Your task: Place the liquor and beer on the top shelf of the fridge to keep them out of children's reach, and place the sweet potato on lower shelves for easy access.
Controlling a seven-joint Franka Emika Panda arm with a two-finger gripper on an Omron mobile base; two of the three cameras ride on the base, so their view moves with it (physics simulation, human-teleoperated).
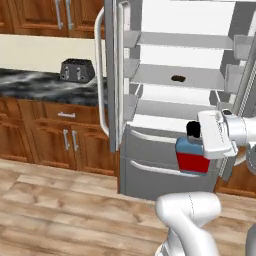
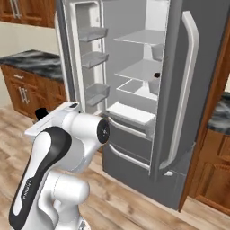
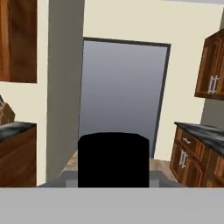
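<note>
My gripper [image 1: 202, 145] is shut on the liquor [image 1: 192, 154], a squat bottle with a red body, blue shoulder and black cap, held upright in front of the fridge [image 1: 150, 172] at the height of its lower drawers. In the hand view the liquor's black cap [image 3: 113, 159] sits at the bottom centre and hides my fingertips. In the right base view the cap [image 2: 41, 112] peeks out behind my arm. The top shelf [image 1: 185, 40] is bare. A small dark sweet potato [image 1: 178, 78] lies on the shelf below it. The beer is out of view.
Both fridge doors stand open: the left one [image 1: 112, 75] with its long handle, the right one [image 2: 193, 90] close to my right side. A toaster [image 1: 77, 70] sits on the dark marble counter [image 1: 35, 85] to the left. Wooden floor lies below.
</note>
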